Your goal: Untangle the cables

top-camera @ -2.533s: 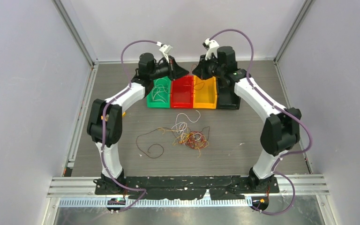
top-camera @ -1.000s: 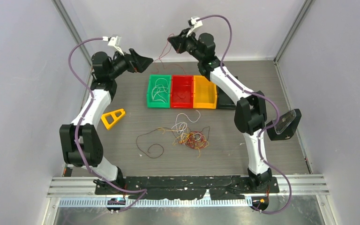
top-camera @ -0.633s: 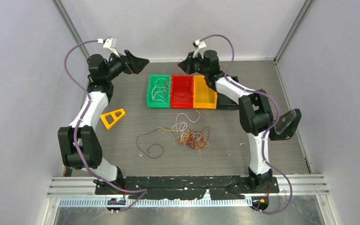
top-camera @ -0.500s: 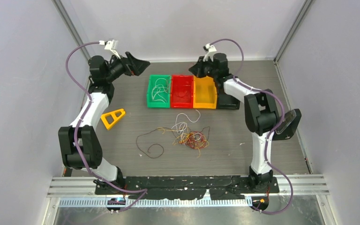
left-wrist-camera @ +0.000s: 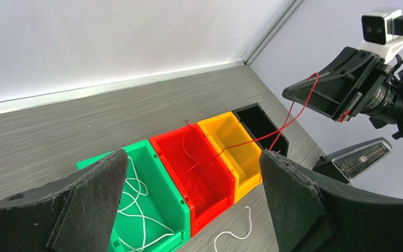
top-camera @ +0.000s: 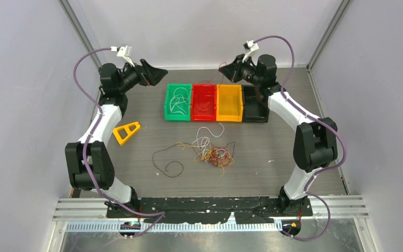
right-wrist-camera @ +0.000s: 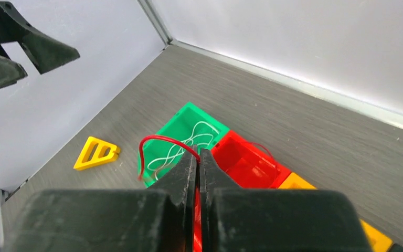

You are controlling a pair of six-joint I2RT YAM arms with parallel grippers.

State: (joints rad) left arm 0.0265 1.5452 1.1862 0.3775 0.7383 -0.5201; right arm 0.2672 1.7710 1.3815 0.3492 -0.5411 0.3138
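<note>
Right gripper (right-wrist-camera: pixel 198 157) is pinched shut on a red wire (left-wrist-camera: pixel 252 137) and has swung up and right since a moment ago, with the wire trailing into the red bin (top-camera: pixel 203 119). Left gripper (top-camera: pixel 160 74) gapes open and empty, has swung off to the left. The other cables (top-camera: pixel 215 155) sit tangled mid-bench (top-camera: pixel 273 152).

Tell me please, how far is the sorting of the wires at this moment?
Done: white wires lie in the green bin. In hand: the right gripper is shut on a red wire that trails into the red bin; the left gripper is open and empty. Remaining: the mixed tangle on the table.
</note>
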